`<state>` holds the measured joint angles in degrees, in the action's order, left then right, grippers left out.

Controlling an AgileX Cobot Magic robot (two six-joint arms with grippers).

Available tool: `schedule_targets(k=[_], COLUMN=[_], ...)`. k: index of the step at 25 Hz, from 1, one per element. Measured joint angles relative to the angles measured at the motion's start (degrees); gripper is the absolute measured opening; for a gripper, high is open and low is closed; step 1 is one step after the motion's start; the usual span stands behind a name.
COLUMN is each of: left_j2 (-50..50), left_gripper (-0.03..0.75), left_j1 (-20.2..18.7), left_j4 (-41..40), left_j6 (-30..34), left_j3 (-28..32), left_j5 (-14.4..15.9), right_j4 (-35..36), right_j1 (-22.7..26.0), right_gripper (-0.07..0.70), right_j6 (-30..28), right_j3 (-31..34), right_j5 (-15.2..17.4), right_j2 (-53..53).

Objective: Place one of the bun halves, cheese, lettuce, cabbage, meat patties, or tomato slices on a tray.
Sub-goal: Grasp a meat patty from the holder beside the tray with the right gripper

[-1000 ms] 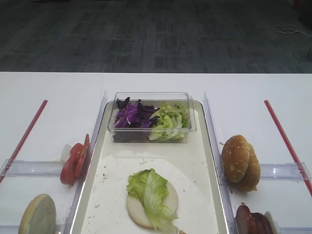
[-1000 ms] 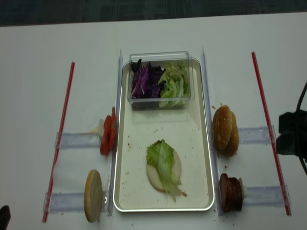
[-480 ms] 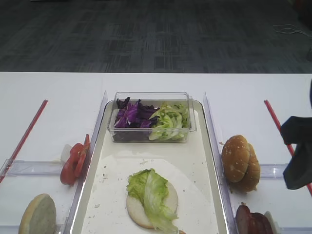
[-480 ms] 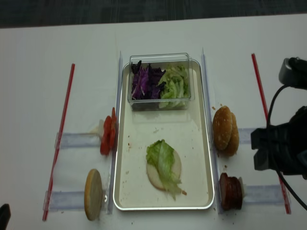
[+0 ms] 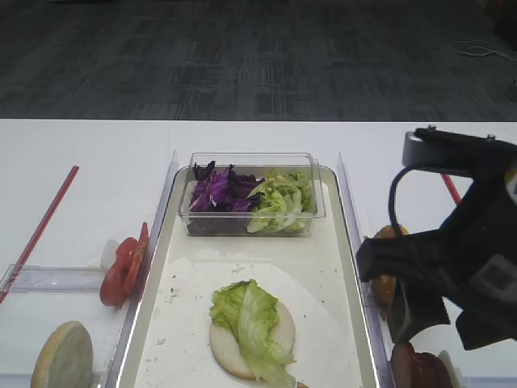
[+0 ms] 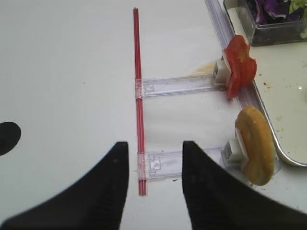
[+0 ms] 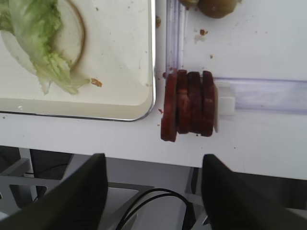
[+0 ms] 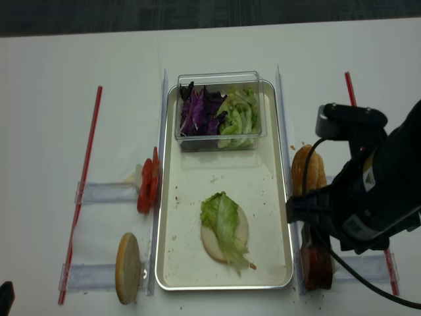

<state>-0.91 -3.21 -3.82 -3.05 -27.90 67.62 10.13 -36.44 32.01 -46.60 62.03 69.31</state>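
While the right gripper (image 7: 149, 191) is hanging wide open and holding nothing, the meat patties (image 7: 188, 105) are standing on edge just ahead of its fingers (image 7: 76, 191) (four discs in a row), with the tray (image 7: 149, 57) lying ahead to their left, carrying a bun half (image 7: 72, 33) under lettuce (image 7: 36, 36).

Purple cabbage (image 8: 200, 110), light-green lettuce (image 8: 237, 118) upper centre. Red tomato slices (image 8: 148, 185) left. Reddish-brown patties (image 7: 188, 106) lower right. Golden sesame-speckled bun (image 8: 306, 172). Cream tray (image 8: 223, 178), silver rim. Red strips (image 6: 138, 93). Black arm (image 8: 375, 191).
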Motion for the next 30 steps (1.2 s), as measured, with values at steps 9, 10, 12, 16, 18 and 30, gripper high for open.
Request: schedule_targets(k=[9,10,12,16,18,30], left_j2=[0.00,0.00,0.00,0.00,0.00,0.00], left_gripper=[0.284,0.284,0.284,0.284,0.284,0.284], left_j1=[0.00,0.00,0.00,0.00,0.00,0.00], left_j4=[0.00,0.00,0.00,0.00,0.00,0.00], left_j6=[0.00,0.00,0.00,0.00,0.00,0.00], left_j3=[0.00,0.00,0.00,0.00,0.00,0.00], left_j5=[0.00,0.00,0.00,0.00,0.00,0.00], right_j4=[-1.20,-1.46,-2.18,-2.52,-2.55,-1.42], right_j1=[-1.53,-1.53,-1.53,-1.53,-1.53,-1.53], right_gripper=[0.440,0.440,0.440,0.440,0.440,0.440], right_j6=[1.12,1.53,1.94,2.11,2.11,0.99], right_j3=[0.00,0.00,0.00,0.00,0.00,0.10], right_j5=[-2.20,-2.29,-2.45,-2.44,-2.44,-5.22], right_j2=[3.26,3.26,3.30,3.30,3.54,11.71])
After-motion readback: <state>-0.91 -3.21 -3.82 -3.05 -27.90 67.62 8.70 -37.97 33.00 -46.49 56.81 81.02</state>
